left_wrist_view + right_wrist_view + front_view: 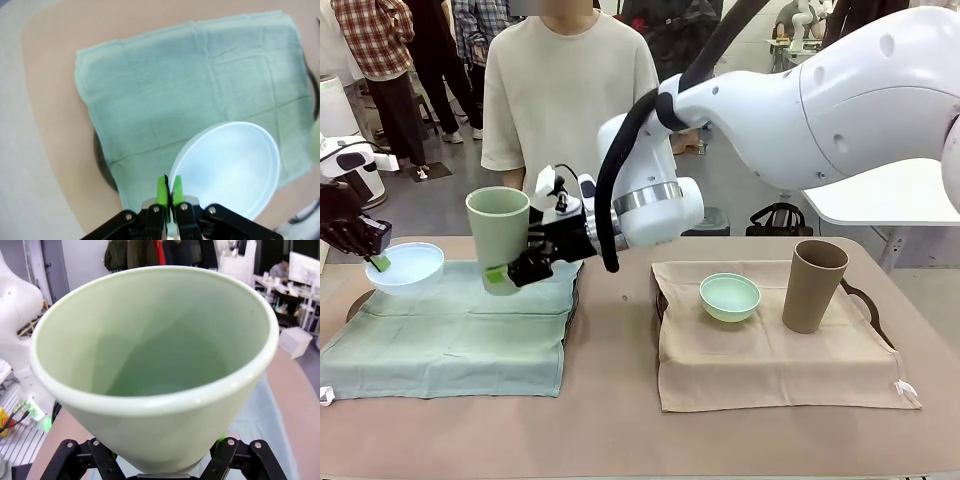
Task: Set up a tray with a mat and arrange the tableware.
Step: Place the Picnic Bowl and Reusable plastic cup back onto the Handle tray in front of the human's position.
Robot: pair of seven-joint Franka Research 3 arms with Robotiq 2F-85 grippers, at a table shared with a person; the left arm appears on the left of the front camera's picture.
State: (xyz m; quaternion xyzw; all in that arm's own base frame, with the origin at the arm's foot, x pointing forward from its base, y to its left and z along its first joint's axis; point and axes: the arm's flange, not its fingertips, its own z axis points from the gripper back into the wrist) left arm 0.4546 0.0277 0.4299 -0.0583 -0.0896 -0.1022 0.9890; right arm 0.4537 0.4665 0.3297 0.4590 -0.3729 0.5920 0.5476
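Green mat (450, 335) spreads under both loads: right gripper (515, 268) clamps the upright light green tumbler (498, 238) above its far right corner, while left gripper (378, 262) pinches the pale blue bowl (405, 267) by its rim over the far left.

Matte plastic light green tumbler (150, 370) and pale blue bowl (230, 165); the green mat (200, 85) looks like creased woven cloth.

A tan table (620, 400) carries two dark trays: the left tray (362, 300) under a green mat (450, 345), the right tray (865, 300) under a beige mat (770, 360).
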